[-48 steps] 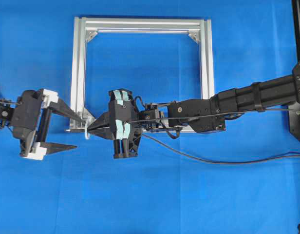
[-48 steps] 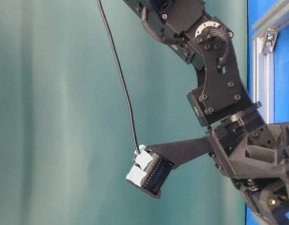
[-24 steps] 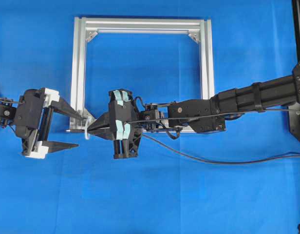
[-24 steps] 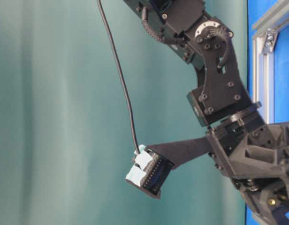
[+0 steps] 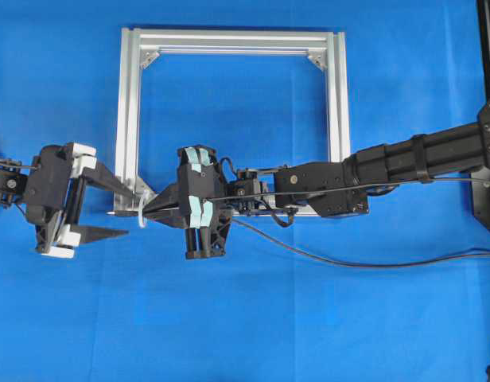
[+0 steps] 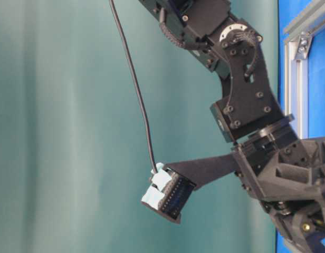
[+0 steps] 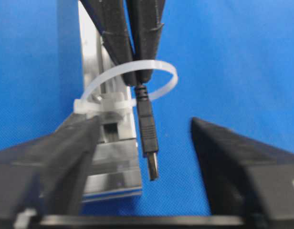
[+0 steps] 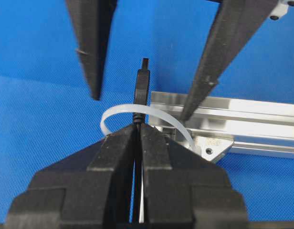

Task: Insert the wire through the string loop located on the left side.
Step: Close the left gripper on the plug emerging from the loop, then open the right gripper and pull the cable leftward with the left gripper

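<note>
— Right gripper (image 8: 137, 131) is pinching the thin black wire (image 8: 141, 88) just behind its stiff plug, poking through the whitish translucent string loop (image 8: 119, 111), centre frame.

— Left gripper (image 7: 142, 143), half-open and empty, is flanking the black, rigid plug; that's the spot to grab.

A robotics lab test bench

Two black robot arms (image 5: 404, 163) reach in from opposite sides over a surface (image 5: 253, 318) covered edge to edge in plain bright blue, the kind of uniform backdrop used for recording. The only fixture on it is a bare silver aluminium frame (image 5: 336, 103) of slotted extrusion with corner brackets, a practice rig and no household item. A flat teal screen (image 6: 62, 132) closes off the background in the table-level view. Cameras ride on both wrists, looking out past each hand's black printed fingers (image 7: 242, 162).
</note>
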